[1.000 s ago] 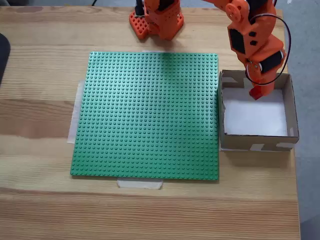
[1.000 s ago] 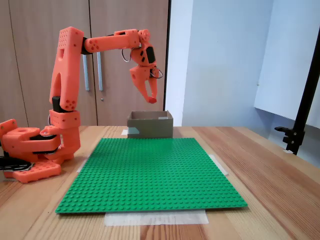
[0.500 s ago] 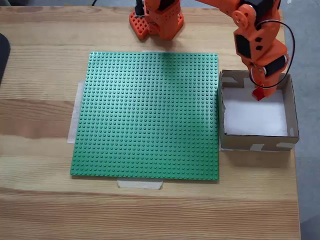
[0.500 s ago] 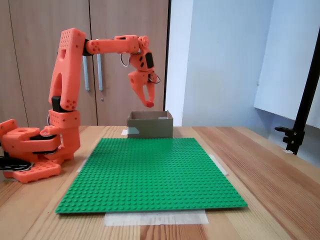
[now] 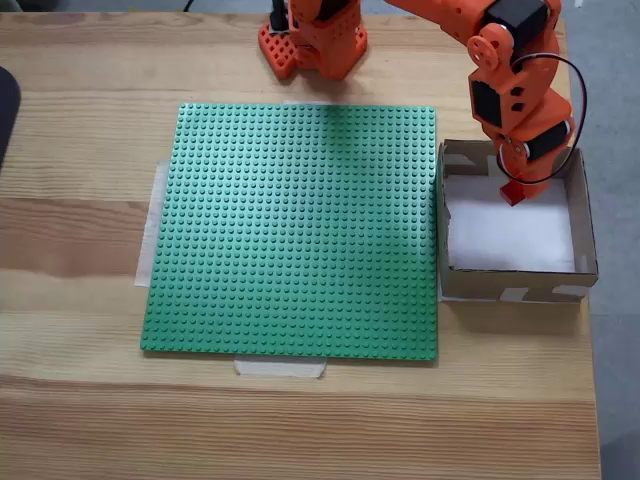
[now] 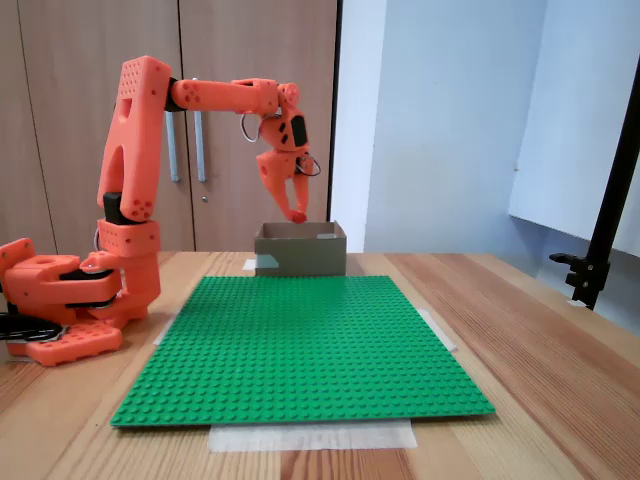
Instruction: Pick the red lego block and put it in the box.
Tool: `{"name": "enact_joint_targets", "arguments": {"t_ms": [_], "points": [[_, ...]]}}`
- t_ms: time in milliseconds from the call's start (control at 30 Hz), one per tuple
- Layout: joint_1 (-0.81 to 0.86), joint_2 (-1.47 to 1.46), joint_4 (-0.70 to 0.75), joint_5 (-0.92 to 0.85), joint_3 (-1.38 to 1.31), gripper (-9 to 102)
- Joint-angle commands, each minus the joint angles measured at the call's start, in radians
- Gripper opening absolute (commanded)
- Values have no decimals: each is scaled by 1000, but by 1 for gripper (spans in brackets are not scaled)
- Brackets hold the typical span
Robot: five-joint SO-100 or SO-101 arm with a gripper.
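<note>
Pincer (image 5: 513,192) pinches red lego block (image 5: 512,193) above box (image 5: 510,284); green baseplate (image 5: 295,230) lies beside the box on bench (image 5: 80,150).

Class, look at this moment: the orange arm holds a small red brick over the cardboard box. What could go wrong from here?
1. The end effector holds the small red plastic lego brick above the square brown cardboard box, near its far wall rather than its middle. Released here, the brick might clip that wall or bounce out.
2. In the side fixed view the end effector hangs just above the box rim. Lowering further could knock the light box.
</note>
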Motion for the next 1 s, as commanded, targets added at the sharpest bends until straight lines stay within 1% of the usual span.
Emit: {"name": "enact_joint_targets", "arguments": {"t_ms": [0,200,367,767,867,967], "points": [[6,21,-11,-3,-8,11],[6,23,-6,-3,-8,11],[6,25,2,5,-8,15],[9,67,23,-5,-3,16],[17,117,11,-12,37,16],[38,204,-28,-29,140,15]]}}
